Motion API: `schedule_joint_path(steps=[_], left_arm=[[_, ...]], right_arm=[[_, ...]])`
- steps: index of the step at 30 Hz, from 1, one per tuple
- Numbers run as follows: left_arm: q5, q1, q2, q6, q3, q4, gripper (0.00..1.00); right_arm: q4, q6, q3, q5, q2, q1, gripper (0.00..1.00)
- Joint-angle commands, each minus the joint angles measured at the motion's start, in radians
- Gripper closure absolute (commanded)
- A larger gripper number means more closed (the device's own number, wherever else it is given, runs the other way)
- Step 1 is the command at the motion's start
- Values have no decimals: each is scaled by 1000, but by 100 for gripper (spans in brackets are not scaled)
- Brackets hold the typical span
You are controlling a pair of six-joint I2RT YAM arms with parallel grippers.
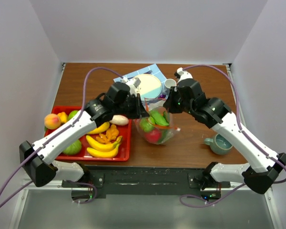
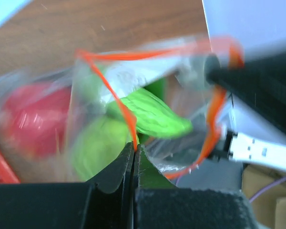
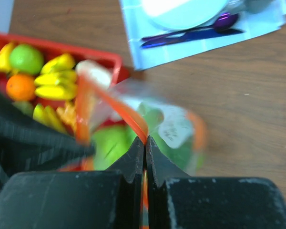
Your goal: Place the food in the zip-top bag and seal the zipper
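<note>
Two pinches: L gripper (image 2: pixel 135 149) & R gripper (image 3: pixel 145 141) clenched on thin orange-red zipper (image 2: pixel 115 98); crinkly clear bag (image 1: pixel 157 124) holds glossy fruit (image 2: pixel 35 117).

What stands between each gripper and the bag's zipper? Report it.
Nothing visible. The left gripper and the right gripper are each shut directly on the zipper, at opposite sides of the zip-top bag mouth. Nothing else shows pinched in between.
</note>
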Motion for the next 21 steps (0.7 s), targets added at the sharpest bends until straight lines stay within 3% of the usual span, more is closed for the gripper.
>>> schedule_joint_path(steps=[1, 6, 9, 13, 17, 21], left_arm=[[29, 94, -13, 10, 61, 51, 100], [-12, -102, -53, -92, -43, 119, 100], [-58, -107, -71, -106, -99, 165, 100], [-137, -76, -33, -89, 0, 163, 100], [-122, -55, -4, -148, -37, 252, 100], [-125, -53, -40, -233, -145, 330, 100]], right_arm=[[30, 4, 8, 24, -18, 78, 100], [4, -57, 101, 20, 37, -48, 100], [51, -33, 82, -49, 54, -37, 100], [52, 9, 10, 17, 37, 133, 100], [75, 21, -75, 58, -13, 142, 100], [81, -22, -56, 52, -3, 142, 99]])
